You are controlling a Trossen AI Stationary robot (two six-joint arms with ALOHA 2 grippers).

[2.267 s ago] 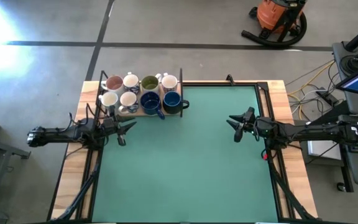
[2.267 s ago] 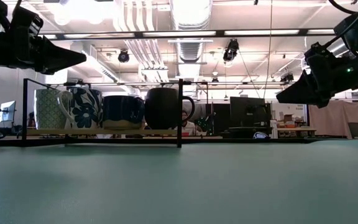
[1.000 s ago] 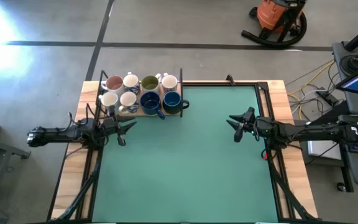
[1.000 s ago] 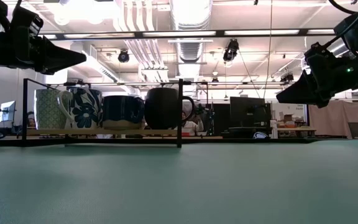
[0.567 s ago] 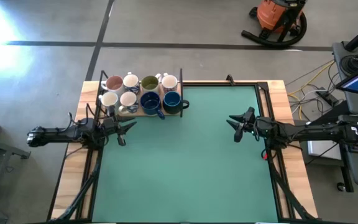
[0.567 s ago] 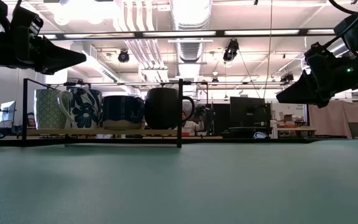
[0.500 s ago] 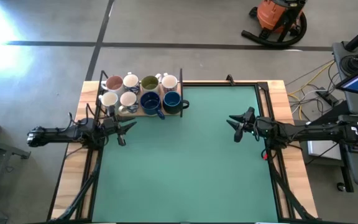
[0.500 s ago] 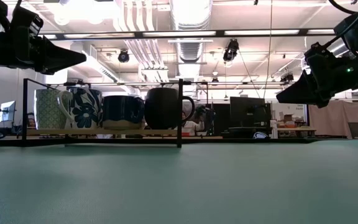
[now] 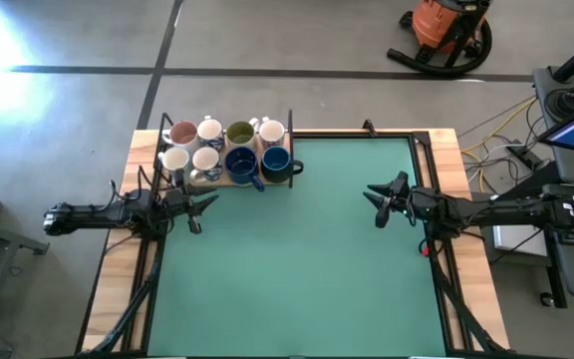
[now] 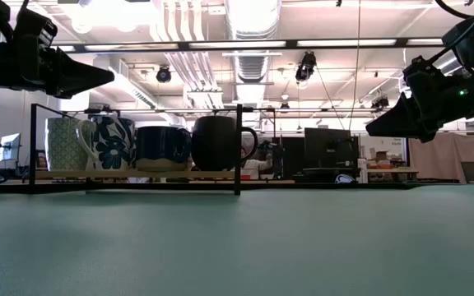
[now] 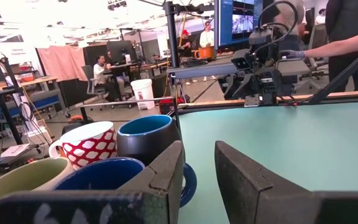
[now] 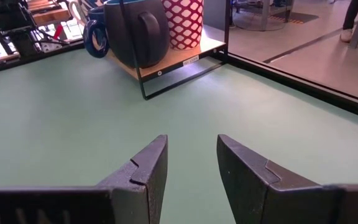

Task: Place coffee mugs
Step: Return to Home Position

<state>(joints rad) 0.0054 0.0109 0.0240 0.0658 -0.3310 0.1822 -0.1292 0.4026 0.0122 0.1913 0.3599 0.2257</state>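
Left pincer [image 9: 203,212]: fingers parted, holding nothing, raised over the left edge of the counter [image 9: 297,269], just in front of the shelf [image 9: 213,180].
Right pincer [image 9: 374,206]: fingers parted, holding nothing, raised over the right side, well apart from the mugs.
Coffee mugs [image 9: 223,148]: eight, upright, in two rows of four on the shelf; the two blue ones close the near row's right end.
Shelf: wooden base, black wire frame, at the far-left corner.
Counter: green surface.
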